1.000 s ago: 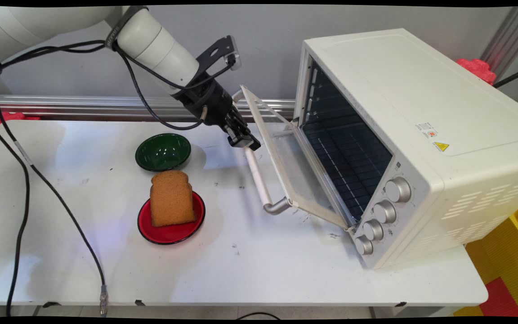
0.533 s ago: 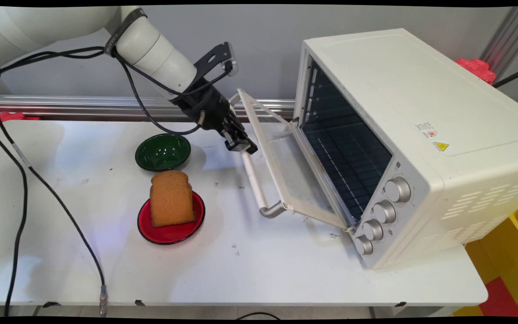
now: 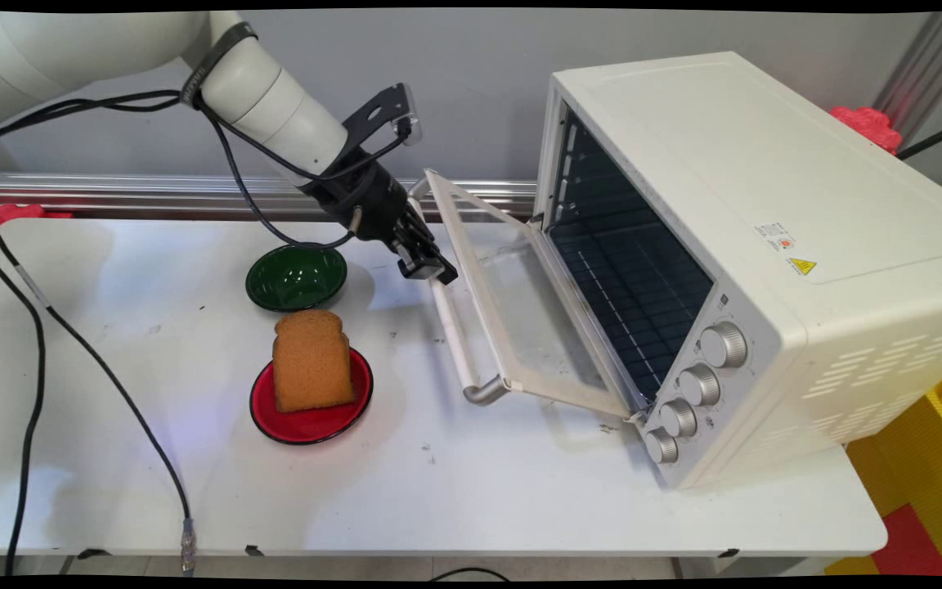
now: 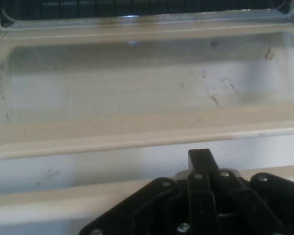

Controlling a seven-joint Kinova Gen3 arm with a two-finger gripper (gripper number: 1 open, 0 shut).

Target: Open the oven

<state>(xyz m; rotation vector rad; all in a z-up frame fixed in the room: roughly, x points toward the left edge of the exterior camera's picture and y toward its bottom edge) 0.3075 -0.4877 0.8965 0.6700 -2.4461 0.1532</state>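
While end effector [image 3: 430, 270] presses handle [image 3: 456, 343], glass smudges close-up

I see my gripper [image 3: 437, 276] on the handle [image 3: 450, 331] of the toaster oven's [image 3: 765, 245] half-lowered door [image 3: 520, 315], right of a green bowl [image 3: 297, 276].

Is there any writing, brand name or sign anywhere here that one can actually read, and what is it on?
No words here can be read.
Yellow triangular warning sign, on the oven, on its top: a symbol, no legible text.
Small white sticker with a red mark beside it: too small to read.
Lettering on the arm's dark band: too small to read.
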